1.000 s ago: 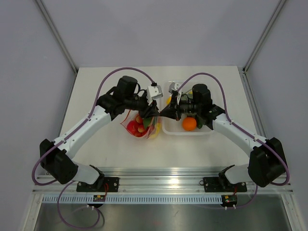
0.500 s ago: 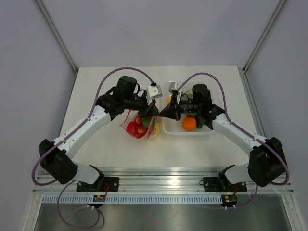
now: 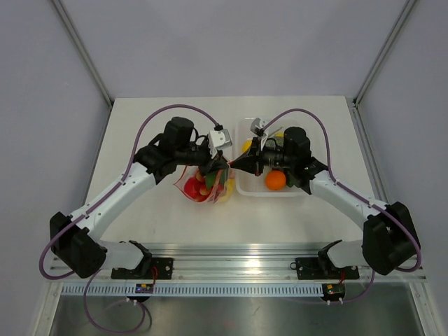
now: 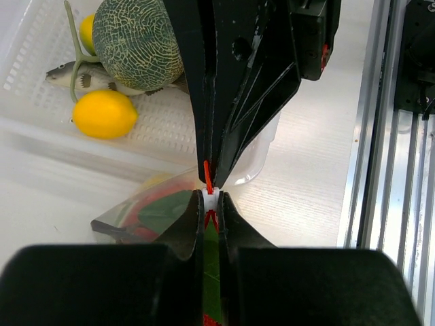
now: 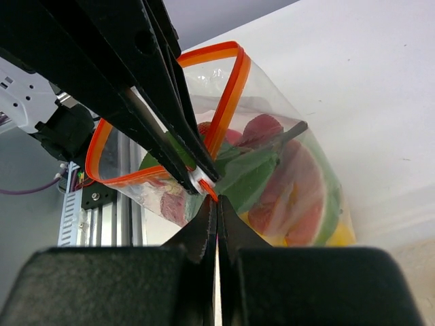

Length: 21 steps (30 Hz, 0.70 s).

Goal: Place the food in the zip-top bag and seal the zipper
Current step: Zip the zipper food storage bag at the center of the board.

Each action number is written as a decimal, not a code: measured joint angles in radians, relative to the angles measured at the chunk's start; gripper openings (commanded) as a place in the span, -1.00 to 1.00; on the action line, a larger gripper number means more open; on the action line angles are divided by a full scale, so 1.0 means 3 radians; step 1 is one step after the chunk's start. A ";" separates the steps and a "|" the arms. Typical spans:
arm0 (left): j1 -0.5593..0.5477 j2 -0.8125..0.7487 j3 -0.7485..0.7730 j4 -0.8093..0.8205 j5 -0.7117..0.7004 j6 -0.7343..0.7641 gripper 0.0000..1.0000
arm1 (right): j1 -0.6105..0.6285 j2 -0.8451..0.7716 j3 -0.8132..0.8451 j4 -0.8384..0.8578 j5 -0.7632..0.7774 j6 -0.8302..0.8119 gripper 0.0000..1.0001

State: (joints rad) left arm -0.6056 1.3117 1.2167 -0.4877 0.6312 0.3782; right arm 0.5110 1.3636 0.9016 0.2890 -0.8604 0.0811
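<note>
Zip-top bag point(image 3: 199, 190), food point(image 5: 262, 132) inside, mouth gaping: left gripper point(image 4: 211, 198) and right gripper point(image 5: 216, 202) are both pinching one end of the zipper point(image 5: 228, 95), the thin strip risking slipping free under pull

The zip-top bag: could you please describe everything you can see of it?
The zip-top bag is clear, thin, crinkled plastic with a red-orange zipper round its mouth, which gapes open in a loop. Red, green and yellow food shows through its wall. It appears to rest on the table just left of the white tray, mouth end raised. The left gripper and right gripper, tip to tip, are both shut on one end of the zipper, at a small white piece.
</note>
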 measured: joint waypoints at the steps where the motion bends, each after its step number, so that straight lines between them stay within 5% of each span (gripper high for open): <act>1: 0.0004 0.0000 0.0000 -0.0003 -0.0001 0.0004 -1.00 | -0.0001 -0.0028 -0.0024 0.0010 0.0022 0.0010 -1.00; 21: 0.0212 -0.0189 -0.0072 -0.0441 -0.0192 -0.0019 -1.00 | -0.0150 -0.0524 -0.0445 0.0589 0.0552 0.0209 -1.00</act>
State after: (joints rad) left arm -0.5419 1.2549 1.1950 -0.6201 0.5735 0.3725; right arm 0.4660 1.2064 0.7681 0.4656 -0.6949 0.1436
